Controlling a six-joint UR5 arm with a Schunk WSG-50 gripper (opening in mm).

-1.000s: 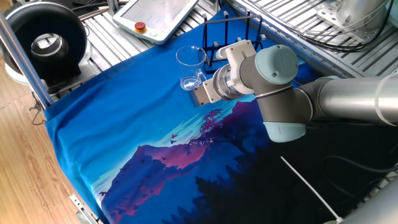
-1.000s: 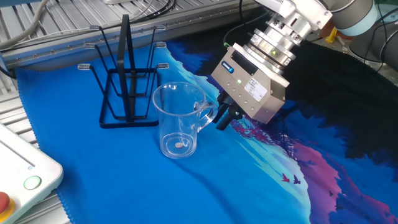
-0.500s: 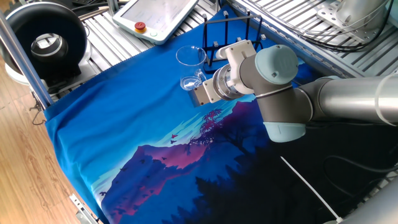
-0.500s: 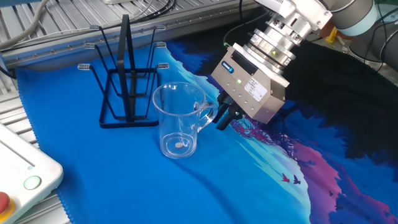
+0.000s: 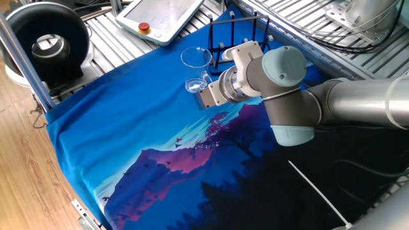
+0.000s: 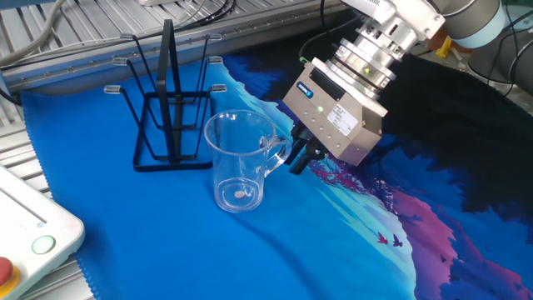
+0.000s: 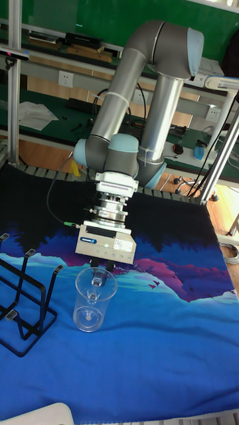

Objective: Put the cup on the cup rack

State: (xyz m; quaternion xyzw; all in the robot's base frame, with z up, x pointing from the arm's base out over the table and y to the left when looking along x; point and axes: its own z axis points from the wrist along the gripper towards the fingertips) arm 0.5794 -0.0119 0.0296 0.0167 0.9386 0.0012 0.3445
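The cup (image 6: 239, 160) stands upright on the blue printed cloth (image 6: 150, 242), just in front of the cup rack (image 6: 169, 108), its handle turned toward the arm, probably so the fingers can take it from the side. The gripper (image 6: 300, 152) sits low, tilted, right at that handle; its dark fingers (image 6: 306, 156) look drawn close together at the loop, though whether they actually pinch the glass cannot be told. In the tall fixed view the gripper (image 7: 101, 268) hangs directly behind the cup (image 7: 93, 299), with the rack (image 7: 23, 292) off to the left. Against the earlier frames nothing differs: cup, rack and arm sit exactly where they were, suggesting a pause at the grasp.
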